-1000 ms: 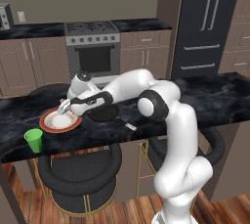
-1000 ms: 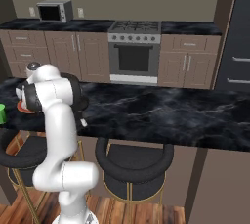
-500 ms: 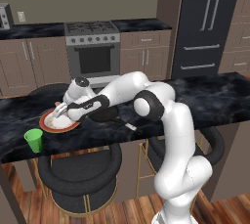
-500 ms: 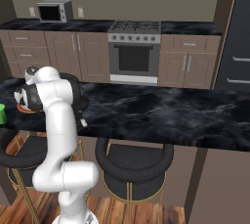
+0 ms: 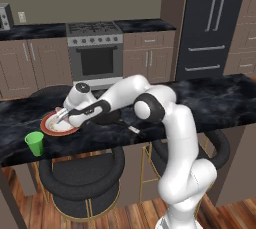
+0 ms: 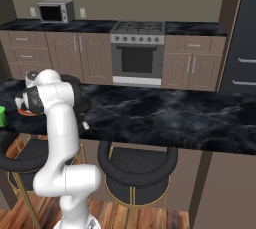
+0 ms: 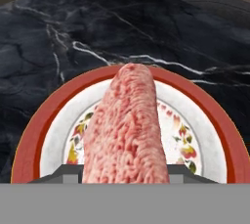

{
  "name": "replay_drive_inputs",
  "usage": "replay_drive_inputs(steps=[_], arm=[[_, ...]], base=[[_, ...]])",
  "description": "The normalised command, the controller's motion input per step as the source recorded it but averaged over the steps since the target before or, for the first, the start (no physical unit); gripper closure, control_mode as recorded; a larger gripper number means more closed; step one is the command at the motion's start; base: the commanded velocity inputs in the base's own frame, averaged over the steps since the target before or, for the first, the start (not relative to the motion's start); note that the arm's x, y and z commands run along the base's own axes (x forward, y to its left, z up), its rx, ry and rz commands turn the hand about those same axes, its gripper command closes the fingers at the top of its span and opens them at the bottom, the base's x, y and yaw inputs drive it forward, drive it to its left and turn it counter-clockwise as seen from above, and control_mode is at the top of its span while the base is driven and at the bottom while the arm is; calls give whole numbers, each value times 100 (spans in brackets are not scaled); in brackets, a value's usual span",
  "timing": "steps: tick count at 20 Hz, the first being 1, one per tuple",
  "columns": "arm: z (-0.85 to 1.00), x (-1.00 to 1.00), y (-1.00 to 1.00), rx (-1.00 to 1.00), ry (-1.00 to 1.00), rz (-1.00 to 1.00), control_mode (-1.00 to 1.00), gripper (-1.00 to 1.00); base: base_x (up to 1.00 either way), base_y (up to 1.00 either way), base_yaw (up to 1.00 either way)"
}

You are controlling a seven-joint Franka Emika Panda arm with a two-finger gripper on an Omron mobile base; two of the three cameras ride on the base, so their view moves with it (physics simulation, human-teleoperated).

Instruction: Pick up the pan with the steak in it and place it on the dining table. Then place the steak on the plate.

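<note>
Pan (image 5: pixel 111 119) sitting on counter (image 5: pixel 220 98), just behind arm, handle pointing toward near edge: first half of task looking done. Arm reaching over plate (image 5: pixel 48 126) near green cup (image 5: pixel 35 144). Gripper (image 5: pixel 63 115) hanging low above plate centre. Jaws standing part open, closed on steak (image 7: pixel 128 130), which is hanging between them over white middle of plate (image 7: pixel 44 120). Hand view not showing whether steak is touching plate. Left to do, by the look of it: lowering, releasing steak, pulling arm clear.
</note>
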Motion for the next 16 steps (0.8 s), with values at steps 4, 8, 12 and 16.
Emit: replay_drive_inputs(steps=[4,8,12,16], arm=[[-12,0,5,0,0,0,-100,100],[-7,1,3,0,0,0,-100,100],[-4,4,2,0,-1,0,-100,100],[-4,9,3,0,0,0,-100,-100]], base=[[0,0,0],[0,0,0],[0,0,0],[0,0,0]])
